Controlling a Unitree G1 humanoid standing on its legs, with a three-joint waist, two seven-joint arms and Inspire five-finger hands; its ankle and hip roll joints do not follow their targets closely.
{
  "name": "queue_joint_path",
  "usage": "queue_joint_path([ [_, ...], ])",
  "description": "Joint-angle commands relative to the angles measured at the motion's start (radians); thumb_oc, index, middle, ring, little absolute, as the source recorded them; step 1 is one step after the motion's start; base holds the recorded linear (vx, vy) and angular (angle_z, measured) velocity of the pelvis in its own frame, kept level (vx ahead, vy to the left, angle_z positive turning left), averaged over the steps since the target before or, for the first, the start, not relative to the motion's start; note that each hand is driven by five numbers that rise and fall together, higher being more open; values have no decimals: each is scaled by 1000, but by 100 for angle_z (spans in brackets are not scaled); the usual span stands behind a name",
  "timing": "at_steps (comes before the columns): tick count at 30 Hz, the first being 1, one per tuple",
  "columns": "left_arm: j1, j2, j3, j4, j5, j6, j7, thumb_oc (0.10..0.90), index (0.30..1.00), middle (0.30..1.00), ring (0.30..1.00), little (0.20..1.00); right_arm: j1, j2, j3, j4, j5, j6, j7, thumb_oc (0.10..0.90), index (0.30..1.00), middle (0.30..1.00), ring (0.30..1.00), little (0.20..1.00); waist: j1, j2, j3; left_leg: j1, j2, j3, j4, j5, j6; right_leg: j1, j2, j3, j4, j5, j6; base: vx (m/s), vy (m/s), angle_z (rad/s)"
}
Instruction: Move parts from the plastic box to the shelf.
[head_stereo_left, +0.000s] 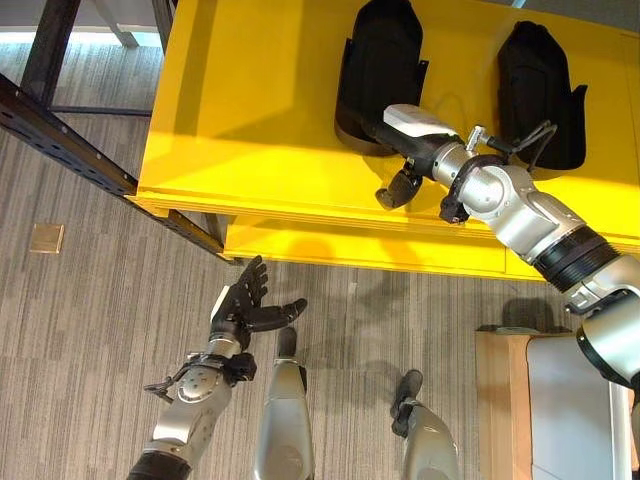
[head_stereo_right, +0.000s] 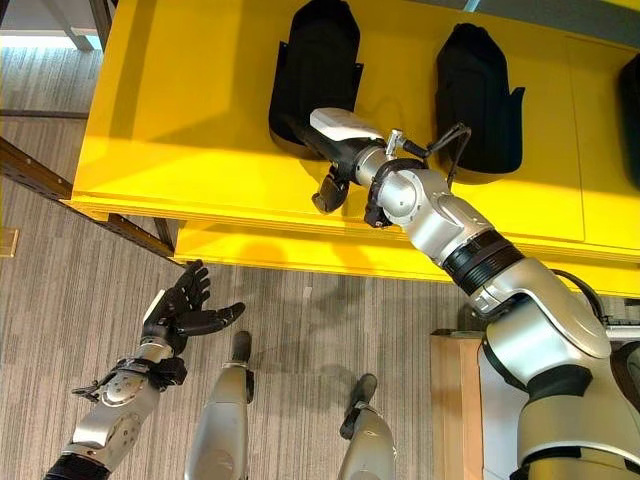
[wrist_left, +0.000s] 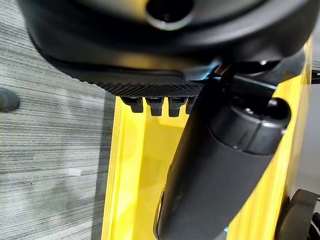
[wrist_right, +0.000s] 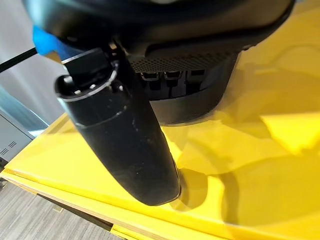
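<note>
The right hand (head_stereo_left: 405, 150) covers the near end of the left part (head_stereo_left: 380, 65), and its fingers are hidden against the part. The top edge cuts that part off. The wooden box (head_stereo_left: 498, 400) is cut off below.

Two black moulded parts (head_stereo_left: 380, 70) (head_stereo_left: 540, 90) lying flat, well apart, on yellow shelf (head_stereo_left: 250, 120); right robot hand (head_stereo_left: 400, 135) at nearer one.

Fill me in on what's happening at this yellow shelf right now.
The right robot hand is reaching over the yellow shelf at a black part lying on it; whether its fingers grip that part cannot be told. A second black part lies beside the first, further to the robot's right. The left robot hand hangs open over the floor, holding nothing.
</note>
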Motion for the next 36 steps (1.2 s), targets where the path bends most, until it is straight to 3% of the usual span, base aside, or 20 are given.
queue_joint_path([
  [1, -22, 60, 25, -109, 30, -79, -8, 900, 1000, 1000, 1000, 1000, -121, -24, 42, -20, -11, -27, -19, 900, 1000, 1000, 1000, 1000, 37, -25, -24, -23, 72, -7, 41, -49, -26, 107, -39, -28, 6, -57, -2, 31, -10, 2],
  [24, -26, 50, 35, -105, 33, -70, -3, 900, 1000, 1000, 1000, 1000, -157, -108, 103, -159, -35, -49, 21, 900, 1000, 1000, 1000, 1000, 16, -38, -33, -11, 79, 5, 51, -62, -23, 94, -37, -11, 22, -63, -3, 1, 0, 0],
  [29, -31, 55, 32, -106, 40, -68, -14, 900, 1000, 1000, 1000, 1000, -208, -183, 163, -303, -19, -74, 62, 900, 1000, 1000, 1000, 1000, 3, -51, -44, 4, 87, 6, 49, -62, -28, 99, -35, -8, 27, -68, -2, 3, -14, -4],
  [36, -32, 60, 31, -103, 47, -64, -19, 900, 1000, 1000, 1000, 1000, -238, -215, 186, -348, -2, -83, 73, 900, 1000, 1000, 1000, 1000, -1, -56, -53, 14, 89, 7, 43, -61, -30, 104, -33, -7, 30, -71, 0, 0, 0, 0],
])
